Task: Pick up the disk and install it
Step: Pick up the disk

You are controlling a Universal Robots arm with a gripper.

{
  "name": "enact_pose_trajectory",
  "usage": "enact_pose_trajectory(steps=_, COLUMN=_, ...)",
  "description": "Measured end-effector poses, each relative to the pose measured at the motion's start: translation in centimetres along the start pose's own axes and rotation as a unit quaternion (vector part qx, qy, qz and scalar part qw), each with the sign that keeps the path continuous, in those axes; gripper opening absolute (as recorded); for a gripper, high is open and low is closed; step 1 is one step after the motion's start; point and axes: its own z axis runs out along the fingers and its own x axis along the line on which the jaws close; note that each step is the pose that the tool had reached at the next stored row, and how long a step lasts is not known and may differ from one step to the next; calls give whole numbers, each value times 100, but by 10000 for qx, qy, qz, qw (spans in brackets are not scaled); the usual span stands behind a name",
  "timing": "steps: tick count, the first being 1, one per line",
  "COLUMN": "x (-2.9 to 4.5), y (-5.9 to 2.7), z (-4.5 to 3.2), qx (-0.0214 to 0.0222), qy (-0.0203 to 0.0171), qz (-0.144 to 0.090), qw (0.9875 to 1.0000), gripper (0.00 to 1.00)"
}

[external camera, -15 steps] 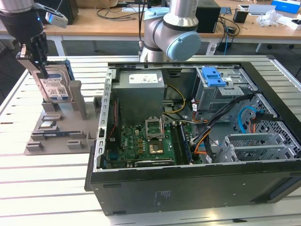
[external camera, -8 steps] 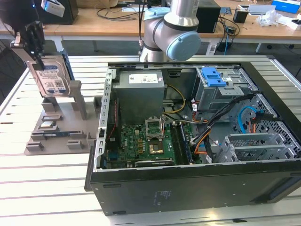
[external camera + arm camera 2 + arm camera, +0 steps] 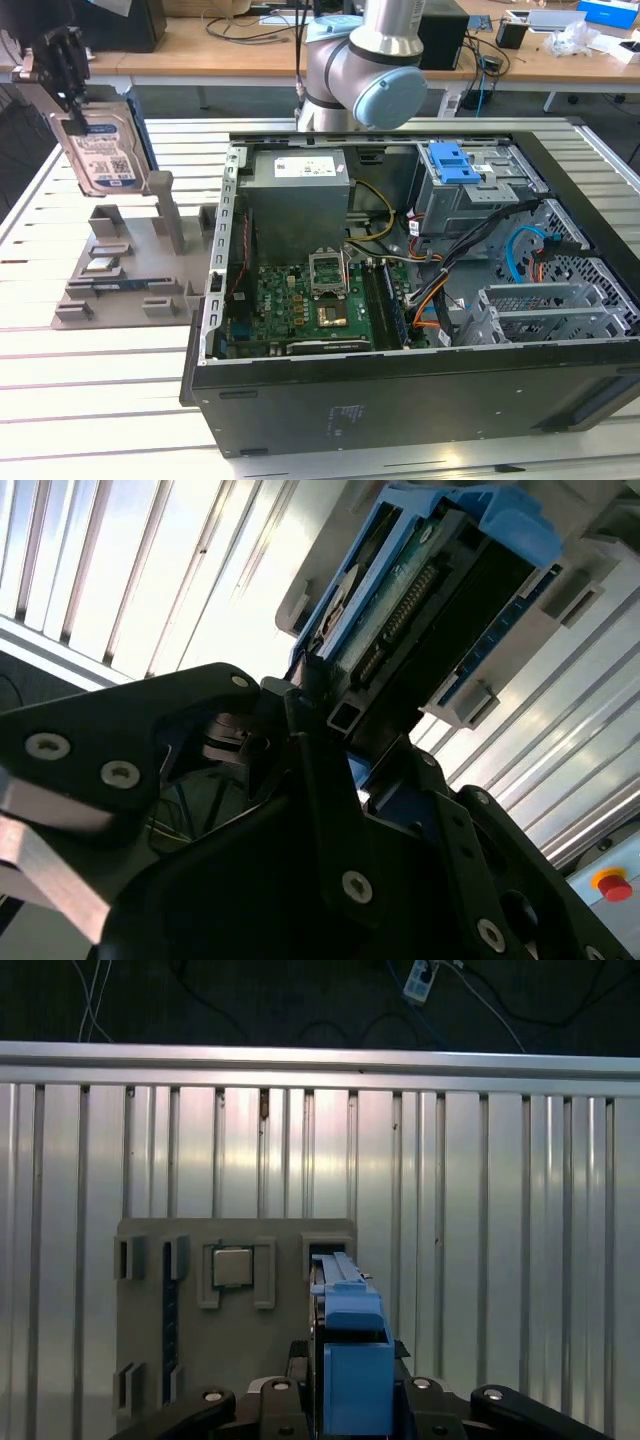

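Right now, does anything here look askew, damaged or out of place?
Nothing looks damaged or spilled. Only the hard drive stands out: the gripper holds it by one end above the grey fixture, leaning slightly in the exterior view rather than hanging straight.

robotics lab: open computer case (image 3: 400, 400) on slatted bench (image 3: 100, 400), cluttered desks (image 3: 250, 55).

In the exterior view the scene is lit brightly and evenly from above; a soft sheen is laid on the slatted table (image 3: 110, 370), and the inside of the computer case (image 3: 400, 280) is left darker. In the second wrist view the slats are washed almost white by glare, and the gripper (image 3: 318, 712), clamped on the disk (image 3: 420, 590), is reduced to a dark backlit mass. In the first wrist view pale streaks are reflected along the slats, and the space beyond the table's edge is left nearly black.
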Motion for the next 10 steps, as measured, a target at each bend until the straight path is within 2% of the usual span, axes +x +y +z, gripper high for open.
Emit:
enact_pose_trajectory(steps=4, x=-3, y=5, z=-146, qx=0, qy=0, qz=0, qw=10000, gripper=37)
enact_pose_trajectory(steps=10, x=-7, y=10, z=-303, qx=0, qy=0, qz=0, qw=10000, gripper=37)
